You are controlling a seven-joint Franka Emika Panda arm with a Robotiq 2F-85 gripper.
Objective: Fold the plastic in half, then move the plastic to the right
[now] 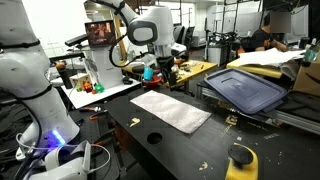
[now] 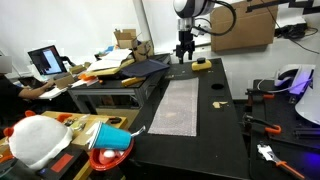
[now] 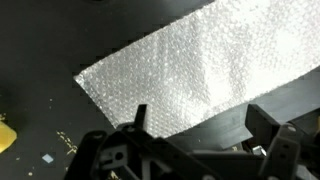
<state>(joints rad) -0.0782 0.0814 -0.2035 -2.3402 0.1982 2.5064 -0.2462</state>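
One sheet of plastic [image 1: 170,110] is lying flat and unfolded on the dark surface [image 1: 150,150], fold not yet begun. Above it, the end effector [image 2: 185,50] is hovering near one short end of the sheet, jaws standing apart and gripping nothing, as the wrist view is showing. Judgement: the step is calling for a low pinch on that short edge, then carrying it across until both ends are lining up before letting go.

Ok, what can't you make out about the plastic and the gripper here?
Silvery rectangular bubble-wrap sheet: wrist view, far end cut off by the top and right edges.
Same sheet, in an exterior view: too small to tell one layer from two.
Black two-finger gripper: in an exterior view, too small to read its jaws.
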